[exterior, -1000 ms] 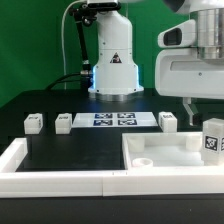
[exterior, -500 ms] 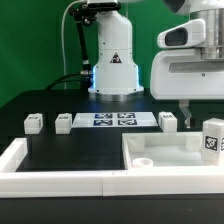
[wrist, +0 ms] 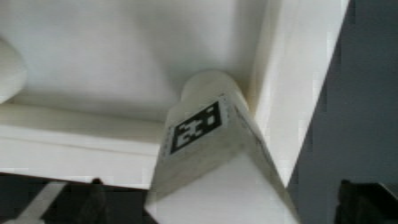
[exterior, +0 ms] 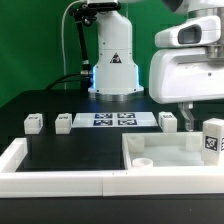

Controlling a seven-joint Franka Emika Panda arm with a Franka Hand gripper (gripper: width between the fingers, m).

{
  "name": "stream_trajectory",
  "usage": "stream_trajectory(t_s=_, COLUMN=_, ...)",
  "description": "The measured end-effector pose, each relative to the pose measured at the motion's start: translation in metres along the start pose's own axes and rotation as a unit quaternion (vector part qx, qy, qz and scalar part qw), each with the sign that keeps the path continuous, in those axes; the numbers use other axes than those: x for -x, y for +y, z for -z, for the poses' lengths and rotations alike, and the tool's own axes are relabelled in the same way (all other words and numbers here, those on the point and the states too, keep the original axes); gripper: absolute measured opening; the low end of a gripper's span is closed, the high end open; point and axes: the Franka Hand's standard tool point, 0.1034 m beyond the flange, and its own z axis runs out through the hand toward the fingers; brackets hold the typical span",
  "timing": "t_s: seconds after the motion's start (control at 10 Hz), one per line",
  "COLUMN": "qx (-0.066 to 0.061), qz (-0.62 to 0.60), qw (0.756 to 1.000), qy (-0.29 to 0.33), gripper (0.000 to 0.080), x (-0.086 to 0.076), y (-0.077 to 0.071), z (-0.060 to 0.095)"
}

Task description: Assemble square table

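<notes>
Square tabletop [exterior: 165,158] sits in the table's [exterior: 70,150] front corner on the exterior view's right, with one leg [exterior: 210,137] standing upright on it. Jaws are spread wide either side of that leg, not gripping. The other legs [exterior: 33,122] sit beside the marker board [exterior: 113,120].

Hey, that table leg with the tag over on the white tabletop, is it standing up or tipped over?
Upright. The leg stands on end at a corner of the tabletop, taller than wide, its tag facing the camera.
</notes>
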Motion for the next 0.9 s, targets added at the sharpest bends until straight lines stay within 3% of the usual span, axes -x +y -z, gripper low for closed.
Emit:
stream_trajectory(t_s=0.6, qx=0.009, qz=0.175, qw=0.984, qy=-0.003, gripper=0.0648, x=0.0004, y=0.0017, z=-0.0002)
stream_trajectory(t_s=0.8, qx=0.009, qz=0.171, qw=0.985, qy=-0.003, gripper=0.0648, x=0.0004, y=0.0008, z=-0.0003)
stream_trajectory(t_s=0.9, qx=0.009, qz=0.17, qw=0.985, qy=-0.003, gripper=0.0548, x=0.0005, y=0.0014, z=-0.0003)
